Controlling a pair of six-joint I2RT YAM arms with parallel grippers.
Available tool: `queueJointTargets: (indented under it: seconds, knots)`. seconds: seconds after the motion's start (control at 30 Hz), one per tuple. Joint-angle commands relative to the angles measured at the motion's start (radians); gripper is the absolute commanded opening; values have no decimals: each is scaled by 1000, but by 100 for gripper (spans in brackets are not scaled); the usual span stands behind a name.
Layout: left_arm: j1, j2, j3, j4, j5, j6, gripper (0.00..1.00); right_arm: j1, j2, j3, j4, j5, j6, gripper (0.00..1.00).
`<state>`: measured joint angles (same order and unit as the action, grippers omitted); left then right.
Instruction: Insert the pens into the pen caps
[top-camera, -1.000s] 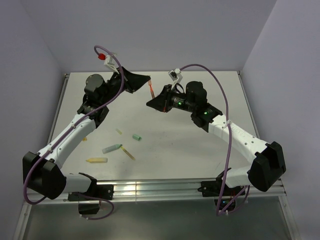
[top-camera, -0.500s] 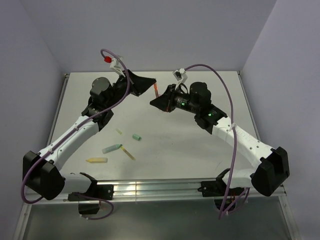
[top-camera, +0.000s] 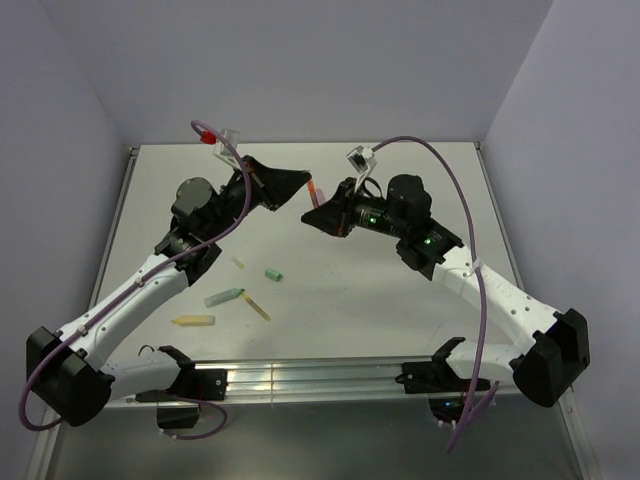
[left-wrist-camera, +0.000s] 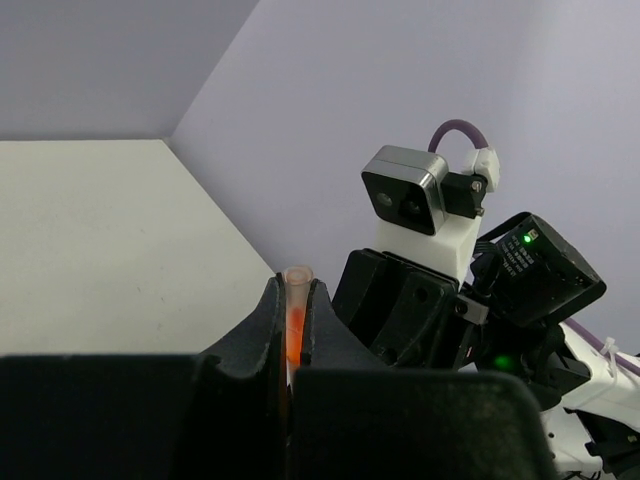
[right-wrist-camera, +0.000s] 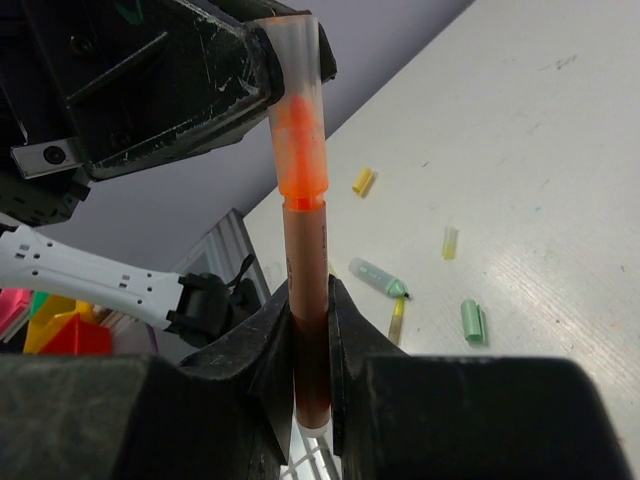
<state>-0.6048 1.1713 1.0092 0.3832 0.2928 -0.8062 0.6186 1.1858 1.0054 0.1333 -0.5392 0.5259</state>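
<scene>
Fig.: above desk (top-camera: 380, 290), L gripper (left-wrist-camera: 297, 300) clamps orange cap (right-wrist-camera: 298, 110); R gripper (right-wrist-camera: 308, 300) clamps orange pen (right-wrist-camera: 306, 280), tip inside cap. Vs. 1 s earlier: grippers closer together, both elbows lower.

Item 1, orange pen cap (left-wrist-camera: 296, 300): closed end held between the left gripper (left-wrist-camera: 296, 292) fingers, most of it clear
Item 2, orange pen (right-wrist-camera: 306, 250): body pinched between the right gripper (right-wrist-camera: 308, 305) fingers
Item 3, overhead: cap-to-pen joint between both grippers too small to tell

A pale table (top-camera: 350, 295) stands between lavender walls (top-camera: 330, 60).
</scene>
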Motion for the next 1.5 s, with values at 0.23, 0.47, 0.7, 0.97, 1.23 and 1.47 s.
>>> queueJointTargets:
  seconds: [0.23, 0.47, 0.7, 0.97, 1.23, 1.47]
  knots:
    - [-156, -107, -72, -64, 29, 53, 0, -13, -87, -19, 210, 38, -15, 0]
    - [-222, -128, -87, -107, -35, 98, 0, -11, -107, -21, 209, 30, -23, 0]
    - [-273, -125, -80, -145, -73, 137, 0, -10, -126, -17, 198, 19, -33, 0]
    - [-322, -116, -86, -175, -86, 177, 0, -8, -143, -10, 190, 16, -43, 0]
    - [-366, -99, -113, -184, -115, 188, 0, -10, -143, 22, 169, 30, -50, 0]
    - [-394, -87, -139, -191, -150, 188, 0, -13, -158, 50, 141, 64, -78, 0]
